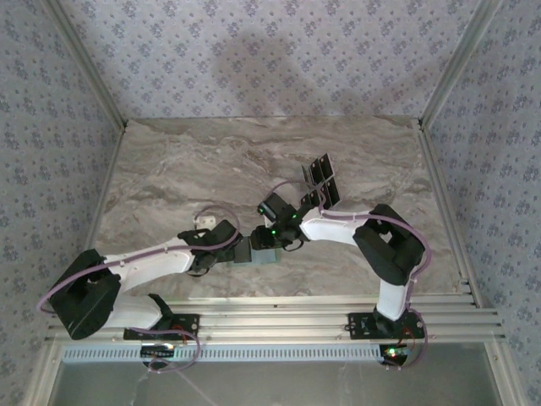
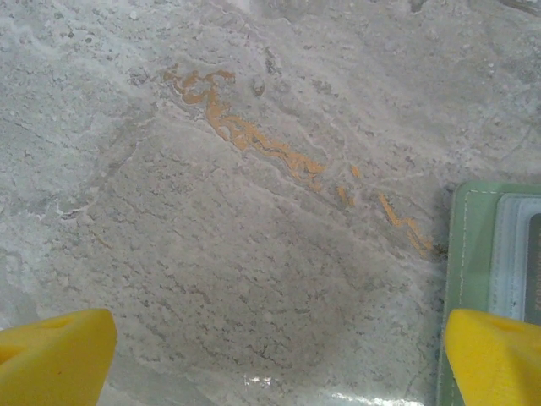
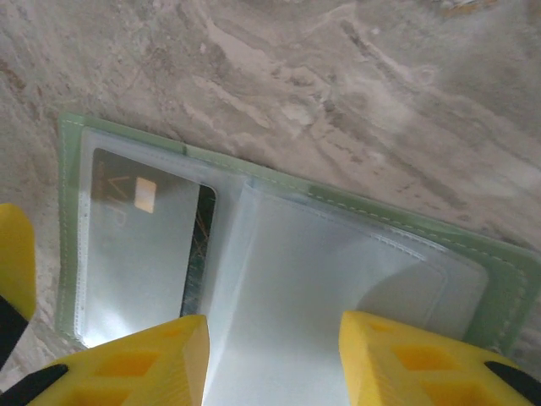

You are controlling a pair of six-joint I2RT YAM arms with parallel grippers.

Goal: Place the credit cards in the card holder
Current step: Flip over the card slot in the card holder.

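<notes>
In the top view, the card holder [image 1: 251, 255] was seen open on the bench [image 1: 169, 169], between the left end effector [image 1: 230, 251] and the right end effector [image 1: 272, 242]; loose credit cards [image 1: 322, 179] were fanned farther back. In the left wrist view, the jaws were spread wide and empty. In the right wrist view, the jaws were partly parted over the holder's clear pocket, gripping nothing; 1 card [image 3: 148, 245] was lodged in a slot.

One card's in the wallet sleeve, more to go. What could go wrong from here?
1. The right fingers straddle the clear flap; lifting could snag it and drag the wallet.
2. The left fingers stand open beside the wallet, not pinning it, so it may slide on the next push.
3. The remaining cards lie on the table, likely hard to pinch.
</notes>
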